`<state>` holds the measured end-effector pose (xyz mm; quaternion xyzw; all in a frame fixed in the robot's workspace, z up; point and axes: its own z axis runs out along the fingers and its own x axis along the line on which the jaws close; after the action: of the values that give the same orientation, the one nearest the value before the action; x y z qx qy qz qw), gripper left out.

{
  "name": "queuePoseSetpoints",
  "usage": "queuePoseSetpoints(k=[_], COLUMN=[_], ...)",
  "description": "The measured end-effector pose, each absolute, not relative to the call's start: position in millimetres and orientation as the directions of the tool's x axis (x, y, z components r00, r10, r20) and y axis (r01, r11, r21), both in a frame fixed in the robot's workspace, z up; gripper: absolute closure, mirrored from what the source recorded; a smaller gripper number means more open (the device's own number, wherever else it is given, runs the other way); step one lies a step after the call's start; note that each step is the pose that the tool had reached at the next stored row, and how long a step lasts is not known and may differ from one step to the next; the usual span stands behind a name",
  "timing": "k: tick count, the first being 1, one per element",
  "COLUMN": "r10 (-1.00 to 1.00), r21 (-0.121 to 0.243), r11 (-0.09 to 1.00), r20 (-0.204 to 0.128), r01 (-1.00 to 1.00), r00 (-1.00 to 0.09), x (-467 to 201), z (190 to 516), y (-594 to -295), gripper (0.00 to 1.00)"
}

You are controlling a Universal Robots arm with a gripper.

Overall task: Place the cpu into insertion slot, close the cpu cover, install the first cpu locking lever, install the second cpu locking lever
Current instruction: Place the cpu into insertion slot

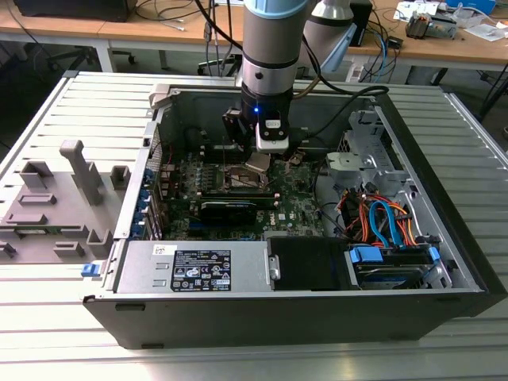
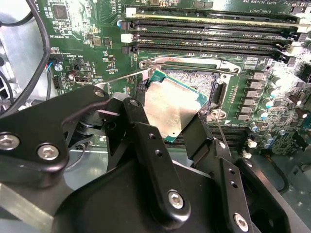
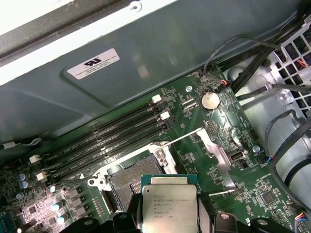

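Note:
My gripper is shut on the cpu, a small square chip with a silvery top, gripped by two opposite edges between black fingers. The chip hangs tilted just above and beside the insertion slot, apart from it. In the first wrist view the cpu overlaps one edge of the open, dark-centred insertion slot. A silvery plate that looks like the cpu cover is swung away from the slot. In the exterior view the gripper is low inside the computer case, over the slot.
Black memory slots run along one side of the socket. A thin wire lever stands raised by the socket. A black graphics card, the power supply, cables and drive bays crowd the case. A grey fixture lies outside.

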<state>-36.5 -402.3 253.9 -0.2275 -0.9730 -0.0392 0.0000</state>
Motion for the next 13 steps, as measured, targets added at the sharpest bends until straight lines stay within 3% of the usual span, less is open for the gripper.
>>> queuePoseSetpoints(k=[13], r10=[0.452], r21=[0.076], r11=[0.889], r20=[0.018], r01=[0.452], r00=[-0.892], x=[-36.5], z=[253.9], y=[-402.3], gripper=[0.45])
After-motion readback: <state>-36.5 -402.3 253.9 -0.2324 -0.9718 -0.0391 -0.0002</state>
